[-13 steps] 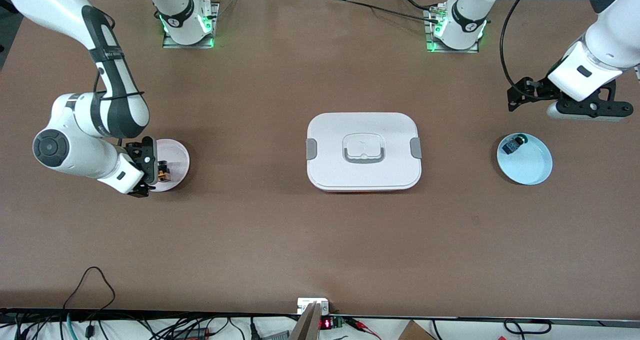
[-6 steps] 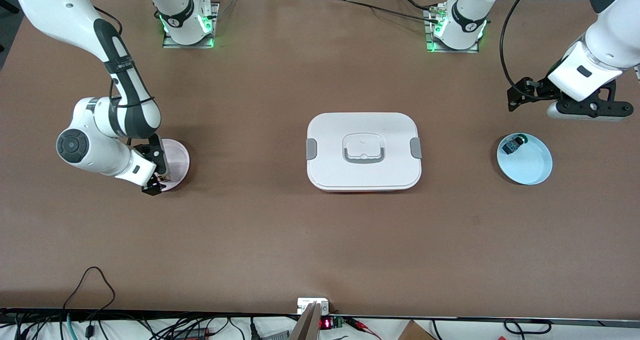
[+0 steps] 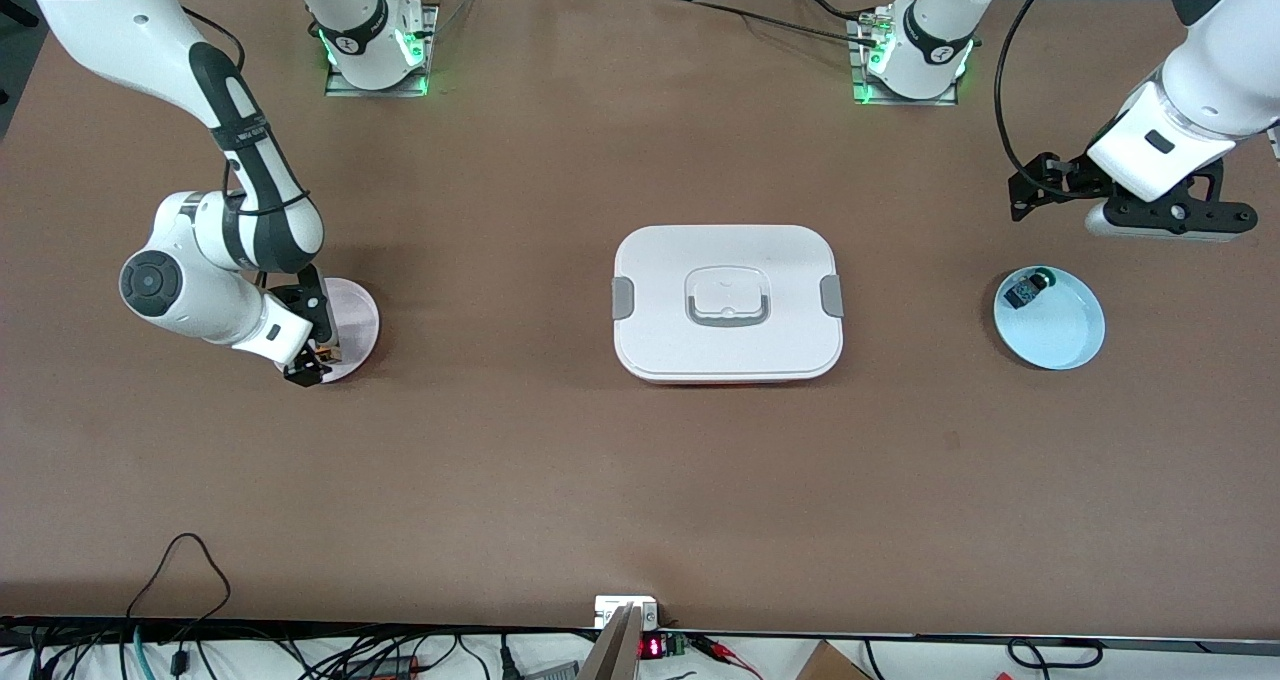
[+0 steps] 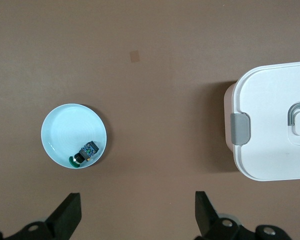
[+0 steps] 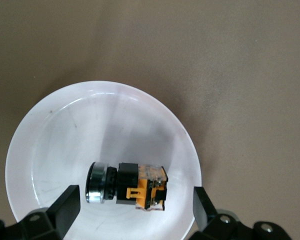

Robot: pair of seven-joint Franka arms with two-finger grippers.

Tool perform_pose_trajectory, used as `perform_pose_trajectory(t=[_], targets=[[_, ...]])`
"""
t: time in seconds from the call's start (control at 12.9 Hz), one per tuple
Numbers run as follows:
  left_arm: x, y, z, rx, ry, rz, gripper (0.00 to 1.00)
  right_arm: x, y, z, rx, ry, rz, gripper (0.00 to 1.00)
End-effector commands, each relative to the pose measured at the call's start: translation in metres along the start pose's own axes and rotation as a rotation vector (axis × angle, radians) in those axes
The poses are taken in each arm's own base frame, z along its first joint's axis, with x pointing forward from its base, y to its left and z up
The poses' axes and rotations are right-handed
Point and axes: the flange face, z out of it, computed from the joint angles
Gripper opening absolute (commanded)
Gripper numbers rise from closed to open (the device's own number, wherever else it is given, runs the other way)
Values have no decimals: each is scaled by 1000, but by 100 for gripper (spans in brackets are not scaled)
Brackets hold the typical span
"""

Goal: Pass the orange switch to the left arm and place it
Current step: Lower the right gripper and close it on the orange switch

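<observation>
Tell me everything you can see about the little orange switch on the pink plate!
The tiny orange switch has an orange plastic-looking body, a clear top part and a black round cap with a shiny silver ring. It lies on its side in the small round pale pink plate, toward the right arm's end of the table. The right gripper hangs just above it, black fingers open on either side, not touching it.

Two glossy white arms point(image 3: 190, 270) with rounded joints wear black bands; black cables run along them, green lights glow at their bases, and black finger grippers tip them.
</observation>
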Motion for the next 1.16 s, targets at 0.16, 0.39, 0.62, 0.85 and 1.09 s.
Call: perform_pose_trajectory(t=[0.16, 0.39, 0.62, 0.85, 1.09], targets=[[-4, 1, -8, 9, 0, -7, 100, -9, -9, 11, -21, 5, 37, 100], [-4, 1, -8, 8, 0, -7, 100, -9, -13, 16, -25, 11, 48, 100], [-4, 1, -8, 8, -1, -7, 100, -5, -13, 17, -17, 17, 60, 100], [-4, 0, -8, 9, -1, -9, 100, -3, -16, 20, -10, 20, 75, 100], [-4, 0, -8, 8, -1, -9, 100, -2, -18, 22, -9, 22, 85, 100]])
